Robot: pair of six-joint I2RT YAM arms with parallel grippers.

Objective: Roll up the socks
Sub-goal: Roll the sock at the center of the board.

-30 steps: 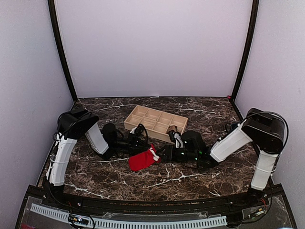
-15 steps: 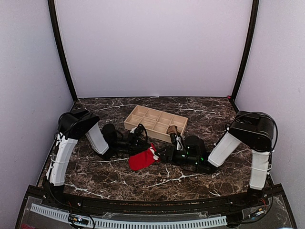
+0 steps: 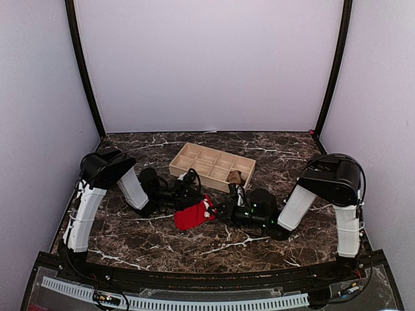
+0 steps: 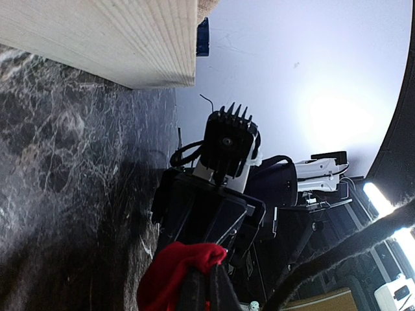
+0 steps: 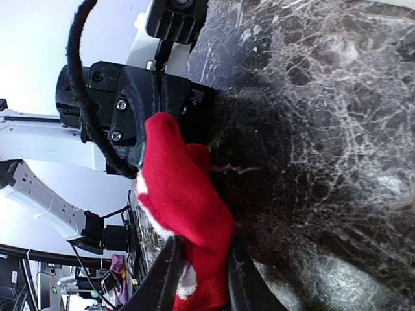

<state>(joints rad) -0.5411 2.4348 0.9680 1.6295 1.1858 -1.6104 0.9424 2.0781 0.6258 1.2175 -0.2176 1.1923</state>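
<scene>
Red sock [image 5: 185, 194]: we are judging it light, limp, best held at edges. Left end effector [image 4: 202, 295], right end effector [image 5: 201, 278] each pinching fabric.

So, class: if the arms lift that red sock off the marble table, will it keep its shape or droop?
Probably floppy: the red sock lies crumpled between the left gripper and right gripper, so unheld parts should sag. Likely light, being thin soft knit. Its fuzzy surface suggests it will grip rather than slip.
</scene>
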